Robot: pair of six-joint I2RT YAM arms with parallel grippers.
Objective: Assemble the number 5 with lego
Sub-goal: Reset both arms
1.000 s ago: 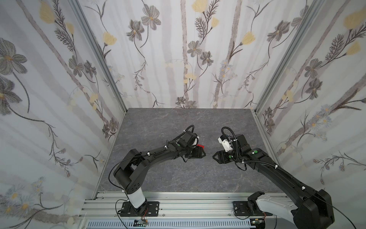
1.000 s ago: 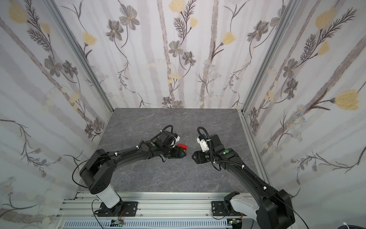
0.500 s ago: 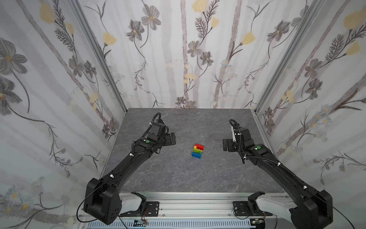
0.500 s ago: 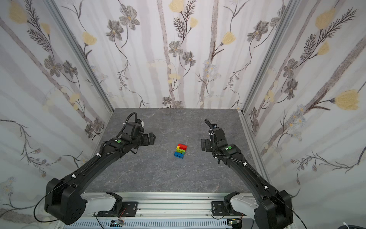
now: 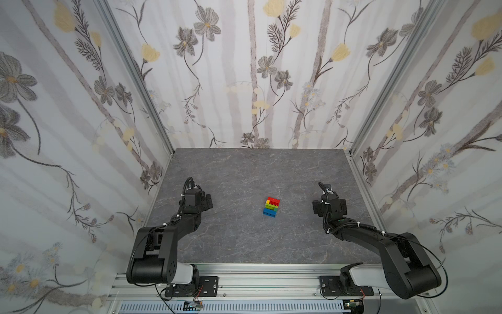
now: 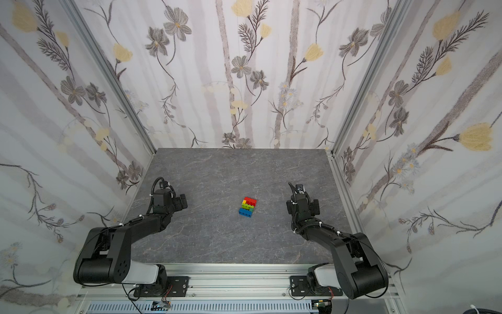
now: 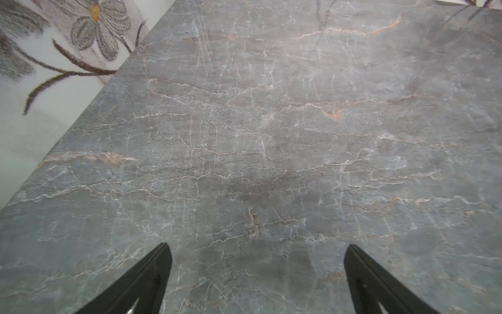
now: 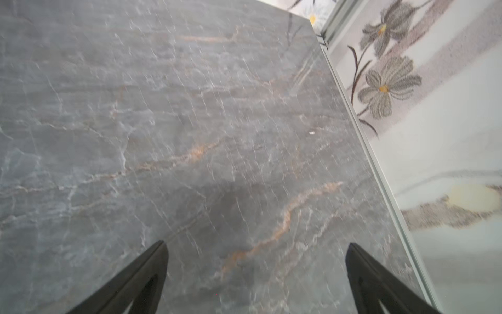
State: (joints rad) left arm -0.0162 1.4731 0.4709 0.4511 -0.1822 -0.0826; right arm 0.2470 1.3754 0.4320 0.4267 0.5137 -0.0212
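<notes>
Grey veined worktop (image 5: pixel 244 244) floors a cell of flowered walls (image 5: pixel 252 68). At its left side the left fingers (image 7: pixel 141 282) stand spread wide, only bare stone between them. The right fingers (image 8: pixel 135 280) gape just as wide, holding nothing. Past the left pair the worktop's side edge meets the wall, and beside the right pair a pale metal rail (image 8: pixel 364 136) runs along the opposite edge. Between the two arms — well apart from both — sits the number 5 (image 5: pixel 271 207). It is lego (image 6: pixel 247 207) layered red at the far end, then yellow, lime, dark green and blue nearest, with open surface on every side.
</notes>
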